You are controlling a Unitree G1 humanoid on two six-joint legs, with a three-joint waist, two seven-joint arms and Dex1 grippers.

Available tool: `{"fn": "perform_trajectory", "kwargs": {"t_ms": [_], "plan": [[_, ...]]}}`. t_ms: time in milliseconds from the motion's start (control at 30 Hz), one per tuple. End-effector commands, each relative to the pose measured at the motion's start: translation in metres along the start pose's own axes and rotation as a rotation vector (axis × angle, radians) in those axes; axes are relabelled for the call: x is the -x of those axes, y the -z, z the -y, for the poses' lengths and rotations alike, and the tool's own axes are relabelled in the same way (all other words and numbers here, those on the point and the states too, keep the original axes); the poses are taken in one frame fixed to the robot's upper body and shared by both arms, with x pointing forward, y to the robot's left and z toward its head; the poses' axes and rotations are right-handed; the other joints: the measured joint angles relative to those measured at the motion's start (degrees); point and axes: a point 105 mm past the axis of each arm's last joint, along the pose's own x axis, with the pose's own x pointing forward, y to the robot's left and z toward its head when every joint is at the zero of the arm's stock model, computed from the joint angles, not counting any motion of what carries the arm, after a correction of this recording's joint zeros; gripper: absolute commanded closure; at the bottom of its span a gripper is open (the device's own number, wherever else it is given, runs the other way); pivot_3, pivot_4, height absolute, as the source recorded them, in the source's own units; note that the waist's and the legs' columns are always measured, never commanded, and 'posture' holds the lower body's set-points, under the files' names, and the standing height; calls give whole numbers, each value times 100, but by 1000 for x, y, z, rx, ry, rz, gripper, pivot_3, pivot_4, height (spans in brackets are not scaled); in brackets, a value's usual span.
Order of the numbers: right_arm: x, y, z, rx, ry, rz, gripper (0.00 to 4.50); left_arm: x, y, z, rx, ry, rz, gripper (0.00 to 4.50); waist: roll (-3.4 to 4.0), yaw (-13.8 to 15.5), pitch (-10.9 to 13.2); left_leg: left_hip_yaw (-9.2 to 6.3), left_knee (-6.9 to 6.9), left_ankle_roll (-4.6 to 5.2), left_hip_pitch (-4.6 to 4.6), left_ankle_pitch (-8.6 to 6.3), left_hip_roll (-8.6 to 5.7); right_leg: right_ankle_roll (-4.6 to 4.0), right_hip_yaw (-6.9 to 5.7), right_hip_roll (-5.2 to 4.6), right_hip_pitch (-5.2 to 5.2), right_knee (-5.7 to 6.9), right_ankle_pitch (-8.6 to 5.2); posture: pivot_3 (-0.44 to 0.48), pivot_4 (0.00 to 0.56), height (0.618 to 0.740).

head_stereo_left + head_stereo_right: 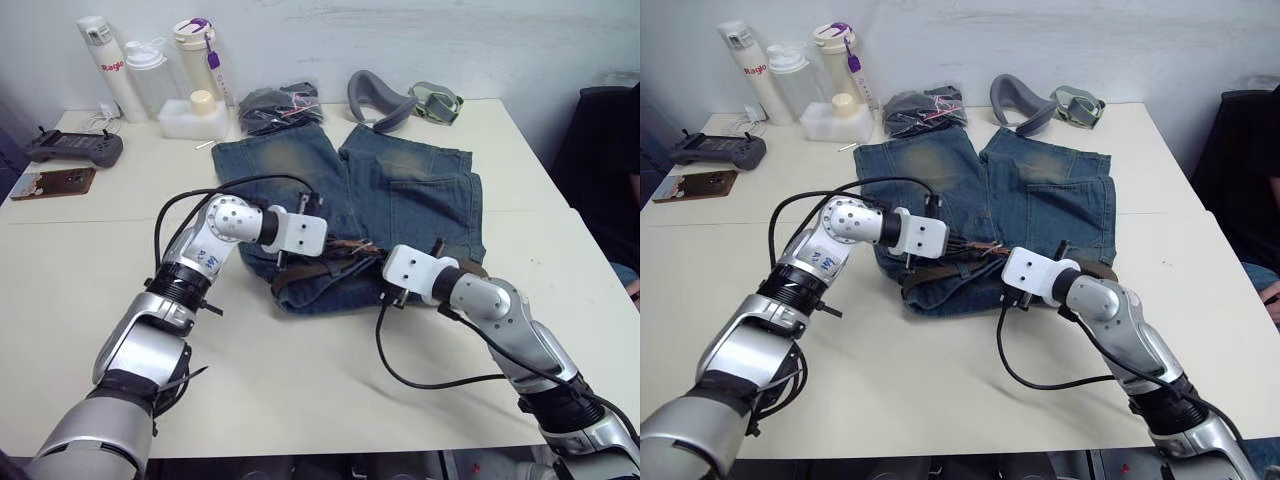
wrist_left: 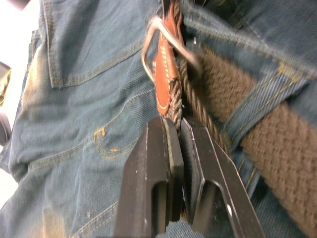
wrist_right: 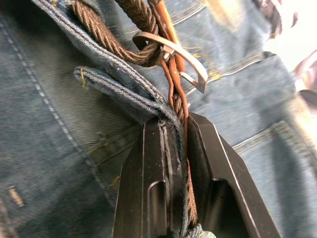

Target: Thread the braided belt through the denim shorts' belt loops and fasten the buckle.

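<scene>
Brown braided belt (image 1: 330, 262) lengthwise along waistband, buckle (image 2: 163, 44) between end effectors

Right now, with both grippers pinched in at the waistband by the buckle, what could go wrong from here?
1. The right gripper seems clamped on denim fold and braided belt together, so pulling may drag the denim shorts rather than feed the strap.
2. The left gripper grips the belt just below the buckle; little strap shows beyond its fingers, so it could slip.
3. Both grippers crowd the buckle and may collide.
</scene>
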Motion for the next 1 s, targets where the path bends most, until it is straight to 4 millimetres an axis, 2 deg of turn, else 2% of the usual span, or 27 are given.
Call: {"fn": "perform_trajectory", "kwargs": {"t_ms": [33, 300, 633, 800, 1000], "plan": [[7, -10, 24, 113, 105, 28, 4490, 6, -4, -9, -23, -17, 10, 4500, 0, 3, 0, 0, 0, 0, 0, 0, 0, 0, 0, 0, 0, 0, 0, 0, 150, 740], [4, -22, 17, 198, 78, 78, 4491, -1, -14, -13, -37, -12, 45, 4500, 0, 6, 0, 2, 2, -1, 0, 1, -1, 0, 1, 0, 0, 2, 0, 0, 150, 740], [3, -10, 5, 206, 41, 49, 4491, 9, -15, -29, -44, -63, 40, 4500, 0, 0, 0, 5, 4, -3, 0, 2, -1, 0, 3, 0, -2, 8, 0, 0, 150, 740], [3, -5, 0, 204, 23, 38, 4491, 6, -17, -21, -43, -38, 46, 4500, 0, -6, 0, 8, 3, -3, 1, 2, -1, 0, 5, 0, -3, 11, 0, 0, 150, 740], [2, -8, 3, 209, 30, 48, 4491, 3, -19, -13, -60, -6, 55, 4500, 0, -14, 0, 11, 5, -4, 1, 3, -1, 0, 9, 1, -6, 18, 0, 0, 150, 740]]}}
